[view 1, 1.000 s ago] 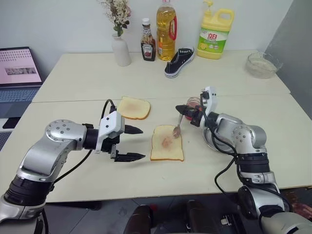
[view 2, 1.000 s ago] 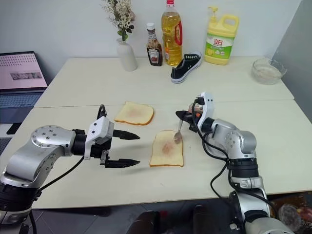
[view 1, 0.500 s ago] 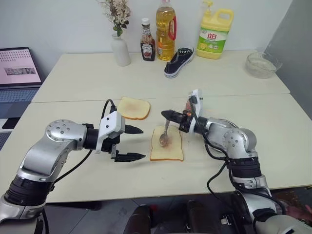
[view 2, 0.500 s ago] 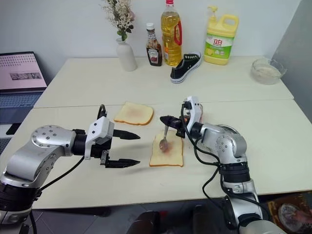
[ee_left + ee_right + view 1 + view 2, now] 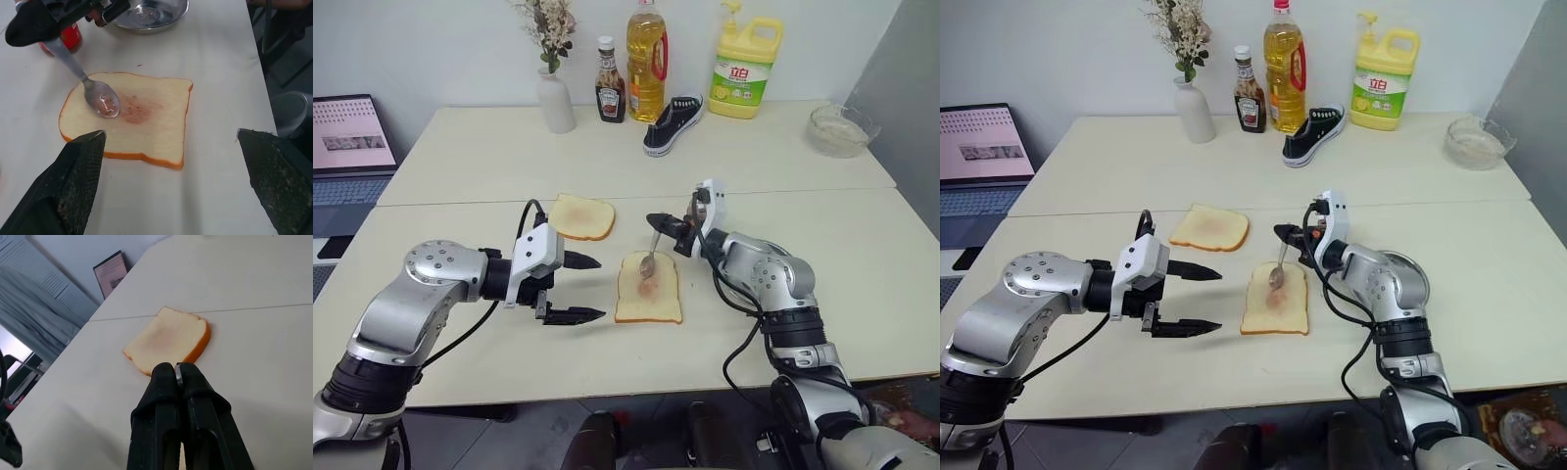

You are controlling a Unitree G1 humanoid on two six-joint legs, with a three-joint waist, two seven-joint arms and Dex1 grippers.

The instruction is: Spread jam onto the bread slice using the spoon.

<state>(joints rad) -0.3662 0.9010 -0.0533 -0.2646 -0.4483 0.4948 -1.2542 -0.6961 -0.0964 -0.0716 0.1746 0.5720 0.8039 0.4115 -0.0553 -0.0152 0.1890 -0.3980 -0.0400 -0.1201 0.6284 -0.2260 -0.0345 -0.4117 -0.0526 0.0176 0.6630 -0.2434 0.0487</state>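
Observation:
The bread slice (image 5: 656,304) lies at the table's middle with a faint red smear in its centre (image 5: 137,108). My right gripper (image 5: 654,222) is shut on the handle of the spoon (image 5: 651,253), just behind the slice's far edge. The spoon hangs down, and its bowl (image 5: 102,100) sits on or just over the slice's far end, beside the smear. The jam jar (image 5: 68,41) stands behind that gripper, partly hidden by it. My left gripper (image 5: 597,288) stands open just left of the slice, holding nothing.
A yellower slice (image 5: 582,216) lies behind and to the left. A round steel dish (image 5: 176,14) sits by my right arm. Along the back stand a vase (image 5: 556,98), sauce bottle (image 5: 610,83), oil bottle (image 5: 647,64), shoe (image 5: 674,122), detergent jug (image 5: 742,69) and glass bowl (image 5: 842,129).
My right gripper carried the spoon left from the slice's right edge across its middle, then drew it back a little toward the far end. The left arm stayed still.

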